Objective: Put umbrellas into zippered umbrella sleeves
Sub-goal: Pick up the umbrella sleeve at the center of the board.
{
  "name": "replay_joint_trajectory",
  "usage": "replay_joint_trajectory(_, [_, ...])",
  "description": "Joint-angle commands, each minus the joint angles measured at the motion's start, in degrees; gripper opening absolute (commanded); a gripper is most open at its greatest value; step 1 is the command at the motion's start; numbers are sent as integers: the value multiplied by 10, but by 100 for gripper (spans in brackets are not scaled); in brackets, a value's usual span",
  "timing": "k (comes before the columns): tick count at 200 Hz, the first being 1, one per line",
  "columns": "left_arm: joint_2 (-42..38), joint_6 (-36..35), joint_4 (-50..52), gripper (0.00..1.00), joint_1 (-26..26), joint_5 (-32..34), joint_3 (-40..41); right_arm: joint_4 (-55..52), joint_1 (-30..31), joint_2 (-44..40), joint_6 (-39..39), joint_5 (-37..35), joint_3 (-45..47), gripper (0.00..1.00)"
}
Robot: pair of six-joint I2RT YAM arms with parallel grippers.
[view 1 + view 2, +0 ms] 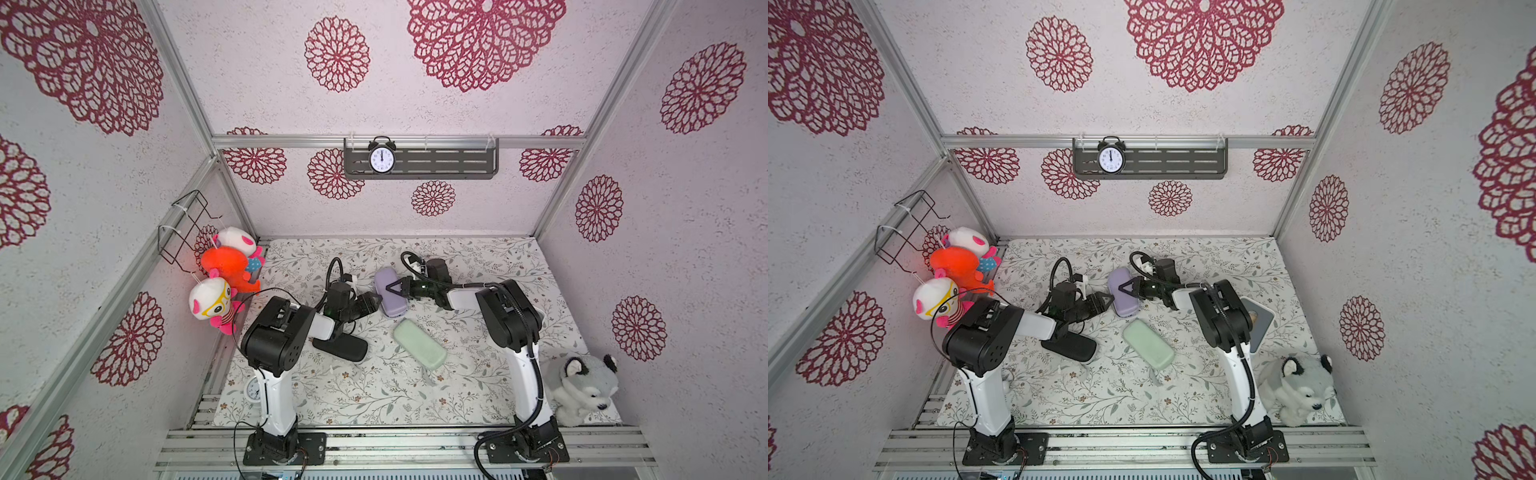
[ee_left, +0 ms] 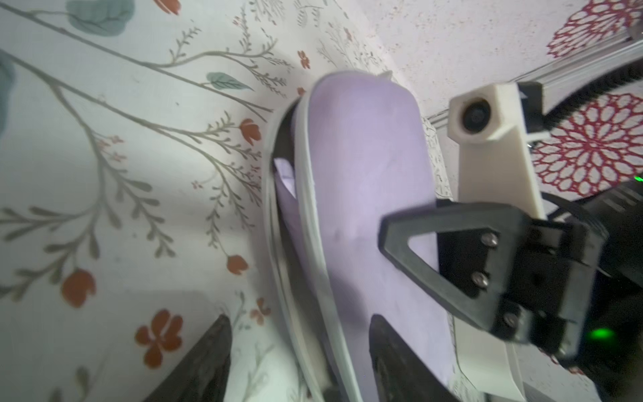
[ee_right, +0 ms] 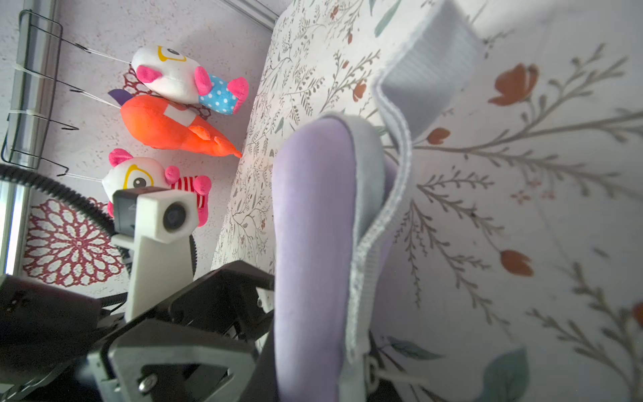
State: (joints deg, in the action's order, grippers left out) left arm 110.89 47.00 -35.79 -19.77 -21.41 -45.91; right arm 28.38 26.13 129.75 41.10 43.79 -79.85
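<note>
Three oblong hard-shell zippered sleeves: one lilac sleeve (image 1: pixel 391 309), one mint green sleeve (image 1: pixel 419 344), one black sleeve (image 1: pixel 347 348). Three colourful hanging plush toys (image 1: pixel 224 266), one grey plush husky (image 1: pixel 582 386), one black alarm clock (image 1: pixel 382 158), two robot arms (image 1: pixel 282 332).

In both top views the left arm (image 1: pixel 286 328) covers one end of the black sleeve (image 1: pixel 347 349). In a top view the right arm (image 1: pixel 1221 320) hides most of the white box (image 1: pixel 1262 322). The left wrist view is smeared: the lilac sleeve (image 2: pixel 365 209) runs off its edge, and the lilac fabric (image 2: pixel 283 177) inside the gap is perhaps an umbrella. The right gripper (image 1: pixel 395 289) shows one finger over that sleeve, and the gripper holds the sleeve.
</note>
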Motion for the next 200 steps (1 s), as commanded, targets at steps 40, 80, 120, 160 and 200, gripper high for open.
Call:
replay_joint_trajectory(40, [-11,40,-91,87,5,-20,29,189,-16,-71,99,75,15,4])
replay_joint_trajectory(80, [55,104,-335,91,2,-43,63,203,-10,-103,104,77,47,5])
replay_joint_trajectory(120, [63,130,-427,86,-20,-87,42,226,1,-137,111,79,75,6])
replay_joint_trajectory(160, [10,113,-456,81,-29,-95,92,195,-7,-164,92,72,86,6])
replay_joint_trajectory(200, [-18,110,-456,86,-40,-114,89,167,8,-195,68,65,93,8])
